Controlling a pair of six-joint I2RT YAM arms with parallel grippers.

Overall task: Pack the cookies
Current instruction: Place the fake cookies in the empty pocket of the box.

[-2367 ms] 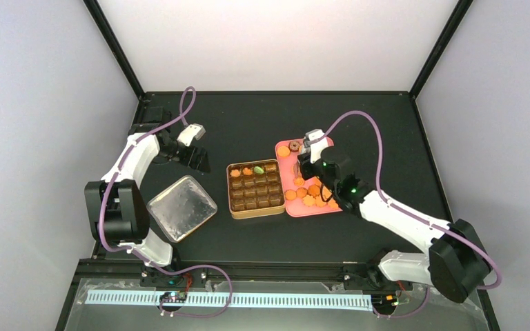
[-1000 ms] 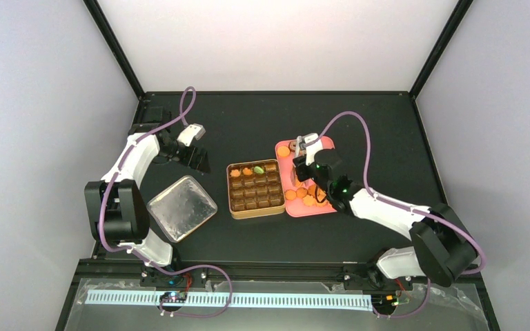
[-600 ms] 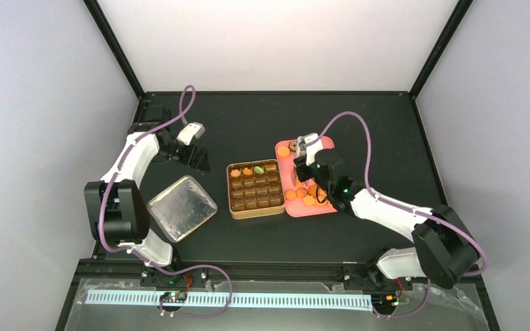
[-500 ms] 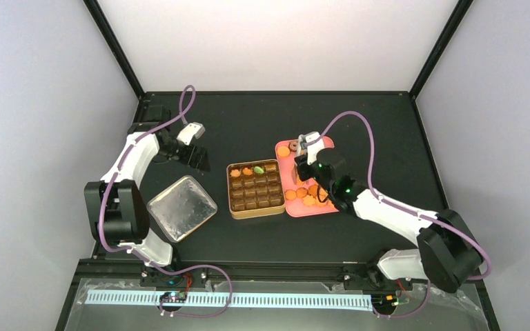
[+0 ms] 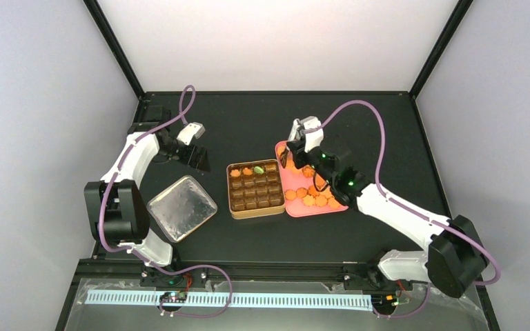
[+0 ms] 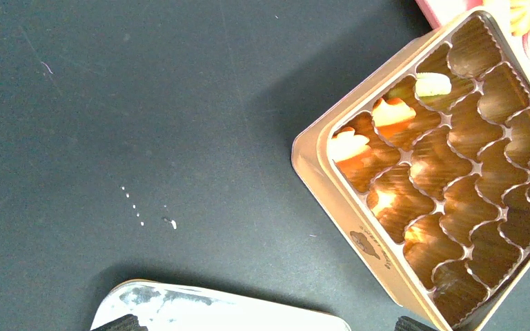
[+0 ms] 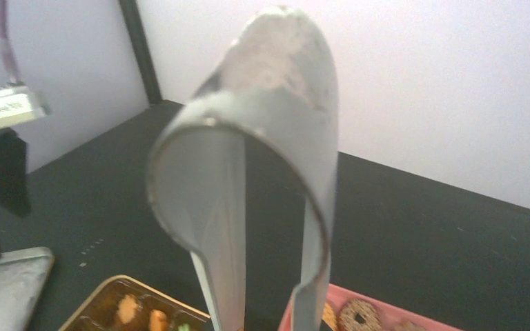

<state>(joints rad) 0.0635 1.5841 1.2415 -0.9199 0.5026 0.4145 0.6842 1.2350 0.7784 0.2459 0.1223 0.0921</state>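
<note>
The left tool (image 5: 195, 158) hangs over the counter (image 5: 248, 124) with its jaws spread wide, holding nothing. Nearer the arms lies a silver lid (image 5: 182, 207). The brown tin (image 5: 255, 188) has three cookies (image 5: 247, 171) in its far row, two orange and one green. The rest lie on the pink tray (image 5: 287, 176) just beside it. Over the tray's far end, the right tool (image 5: 293, 153) is clamped on metal tongs (image 7: 269, 124).

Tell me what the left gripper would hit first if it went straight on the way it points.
Probably the bare black table, in the gap between the silver lid and the brown tin. The left gripper, jaws open, points down there; the lid's edge is close, so I'm unsure.
</note>
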